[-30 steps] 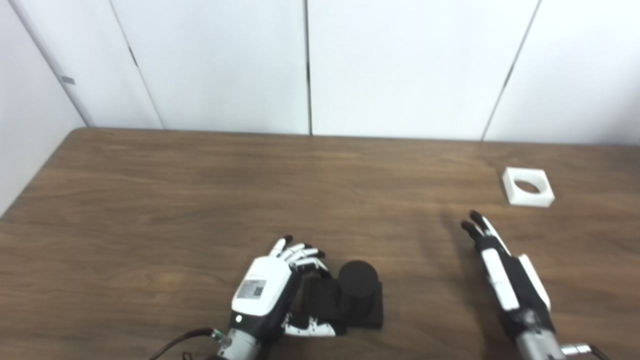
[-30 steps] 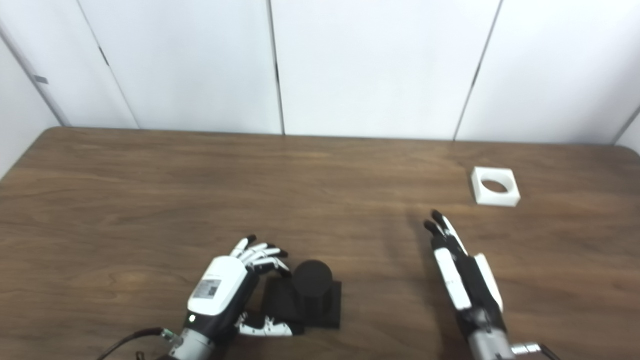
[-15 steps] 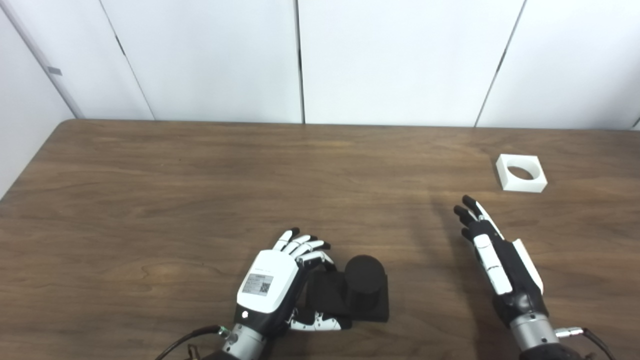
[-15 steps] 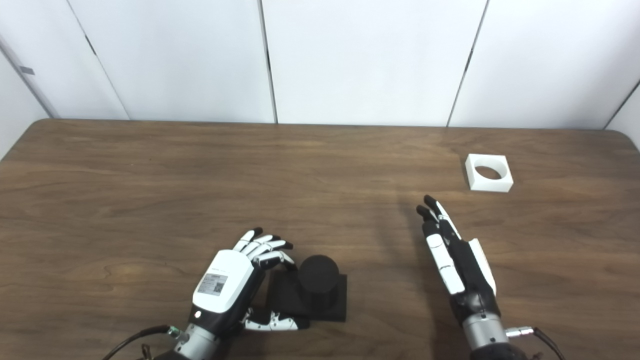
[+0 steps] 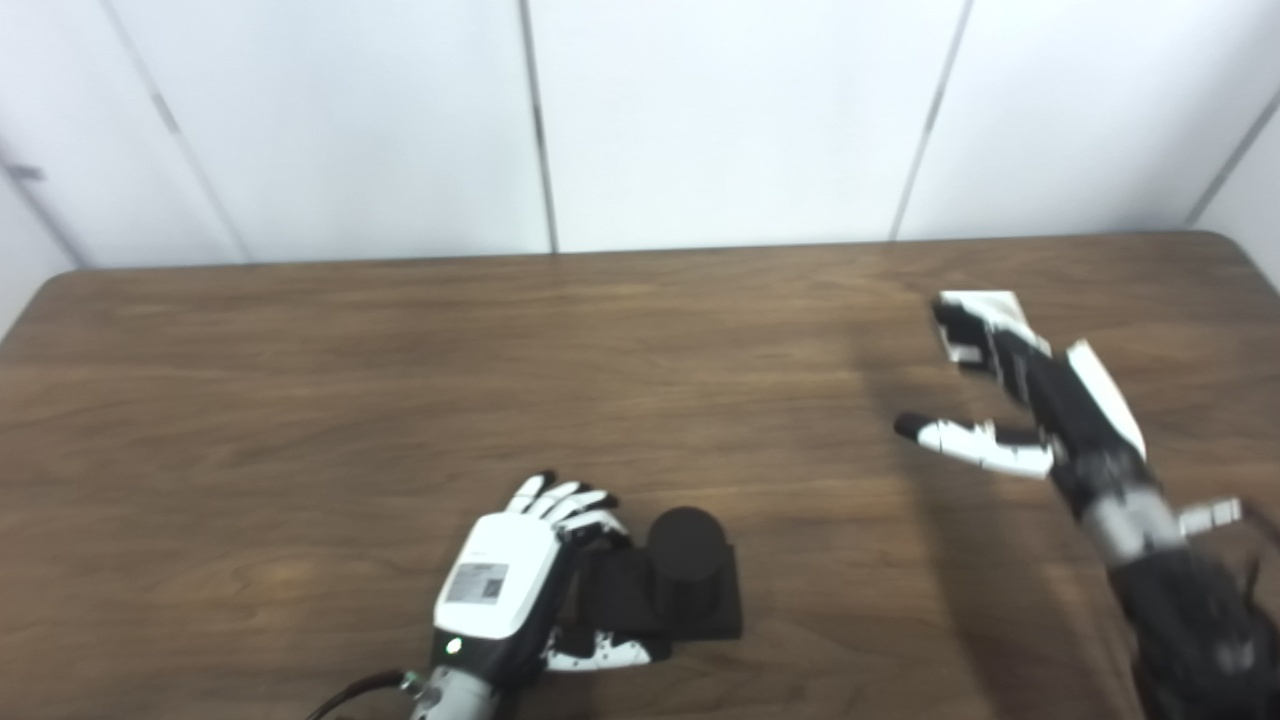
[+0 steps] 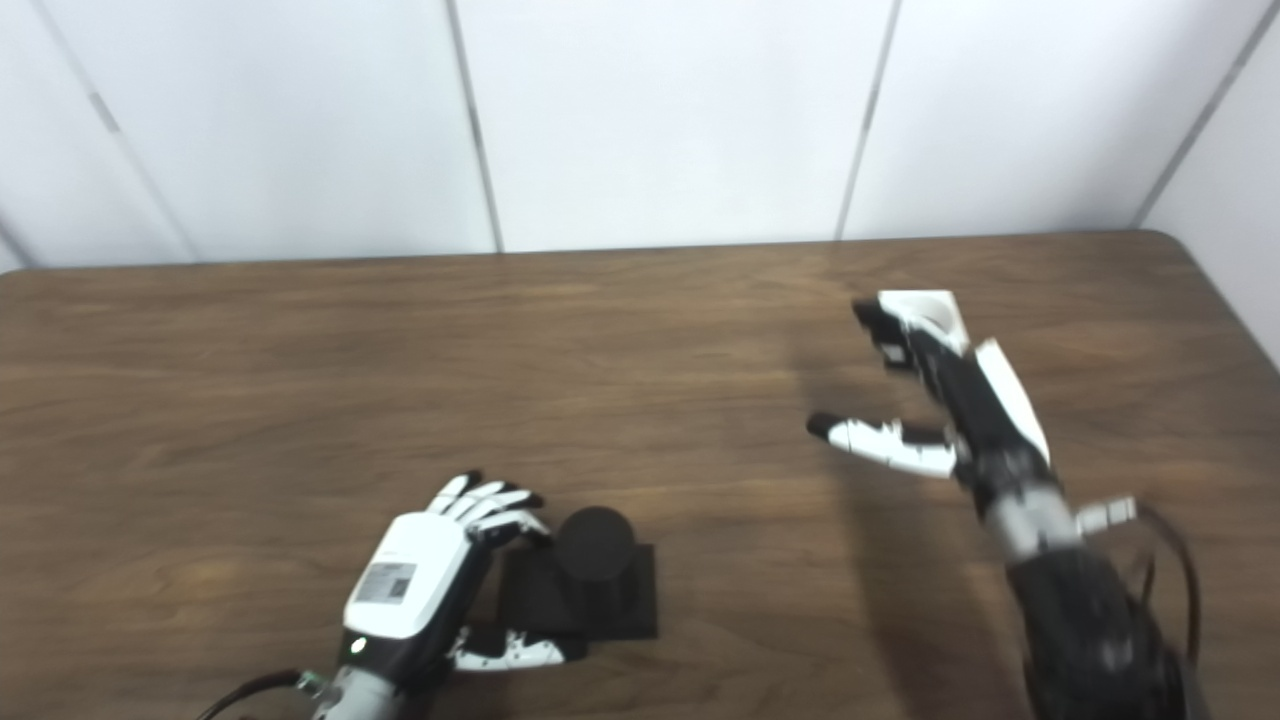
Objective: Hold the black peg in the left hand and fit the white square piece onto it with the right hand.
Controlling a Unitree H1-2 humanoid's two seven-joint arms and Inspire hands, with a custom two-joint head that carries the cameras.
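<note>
In the left eye view, my left hand (image 5: pixel 510 580) sits at the near edge of the brown wood-grain table (image 5: pixel 300 400), fingers curled over the left side of the black square base and thumb lying along its front edge. The black round peg on its square base (image 5: pixel 688 578) stands upright just to the right of that hand; the hand cups the base loosely, and I cannot tell whether it truly grips. My right hand (image 5: pixel 1020 400) is stretched far out to the right, fingers spread and thumb pointing left, holding nothing. Its fingertips (image 5: pixel 955 325) overlap the white square piece with a round hole (image 5: pixel 985 300), which lies flat on the table near the far right; its far part and near-left corner show past my fingers, and contact is unclear through the blur.

In the right eye view, my left hand (image 6: pixel 425 590) again wraps the base of the peg (image 6: pixel 592 580). My right hand (image 6: pixel 950 395) is splayed, fingers over the near-left part of the white piece (image 6: pixel 930 303), well apart from the peg.
</note>
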